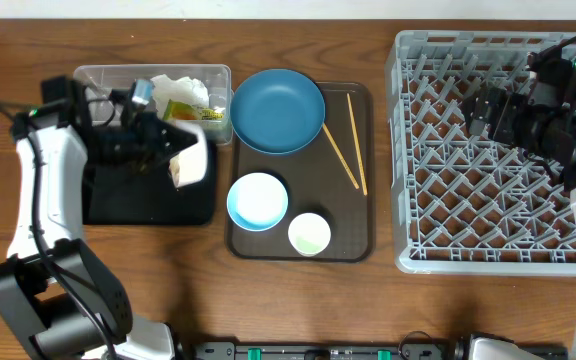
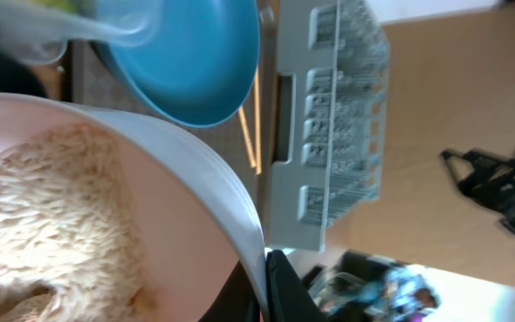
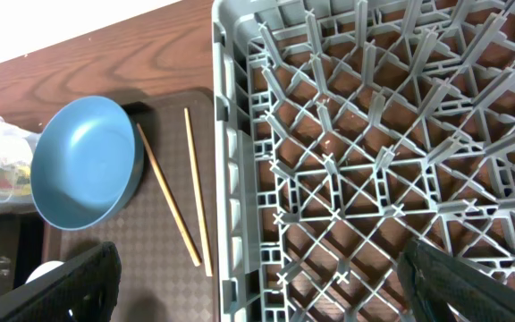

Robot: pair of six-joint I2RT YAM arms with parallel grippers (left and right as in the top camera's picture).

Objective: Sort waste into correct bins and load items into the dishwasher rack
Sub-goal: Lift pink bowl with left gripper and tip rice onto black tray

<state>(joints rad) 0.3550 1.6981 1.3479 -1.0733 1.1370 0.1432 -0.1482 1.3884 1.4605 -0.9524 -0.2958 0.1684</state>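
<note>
My left gripper (image 1: 171,158) is shut on the rim of the cream bowl (image 1: 196,156) and holds it tipped on its side over the black tray (image 1: 138,205). In the left wrist view the jaws (image 2: 263,288) pinch the bowl's rim (image 2: 195,179), and white rice (image 2: 52,233) clings inside. The clear tub (image 1: 103,78) holds white tissue (image 1: 190,88) and the snack wrapper (image 1: 180,110). The dark blue plate (image 1: 278,110), light blue bowl (image 1: 258,200), pale cup (image 1: 310,233) and chopsticks (image 1: 343,150) lie on the brown tray (image 1: 360,235). My right gripper (image 3: 266,286) is open and empty above the rack's (image 1: 488,180) left side.
The brown serving tray lies between the bins and the grey rack. In the right wrist view the plate (image 3: 88,165) and chopsticks (image 3: 195,197) lie just left of the rack wall (image 3: 231,179). Bare wooden table runs along the front edge.
</note>
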